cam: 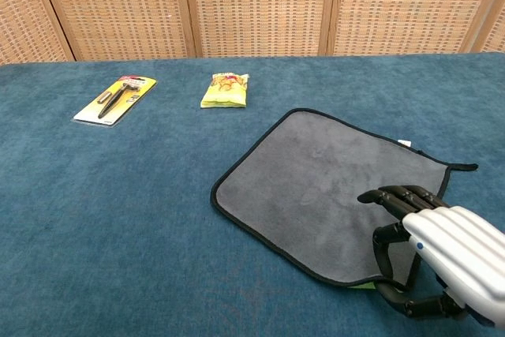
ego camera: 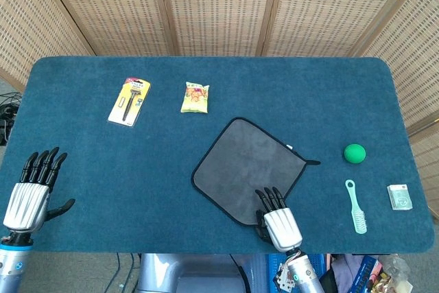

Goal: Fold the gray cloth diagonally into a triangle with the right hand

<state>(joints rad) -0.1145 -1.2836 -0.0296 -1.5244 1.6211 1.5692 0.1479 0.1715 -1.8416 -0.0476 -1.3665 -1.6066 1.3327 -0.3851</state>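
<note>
Right hand (ego camera: 280, 221) rests over the near corner of the gray cloth (ego camera: 247, 166) at lower centre, fingers extended, thumb under the edge; a firm grasp cannot be confirmed.

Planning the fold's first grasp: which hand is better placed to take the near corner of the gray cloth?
The right hand: it sits over the gray cloth at its near corner. The left hand is far off at the table's left edge.
</note>
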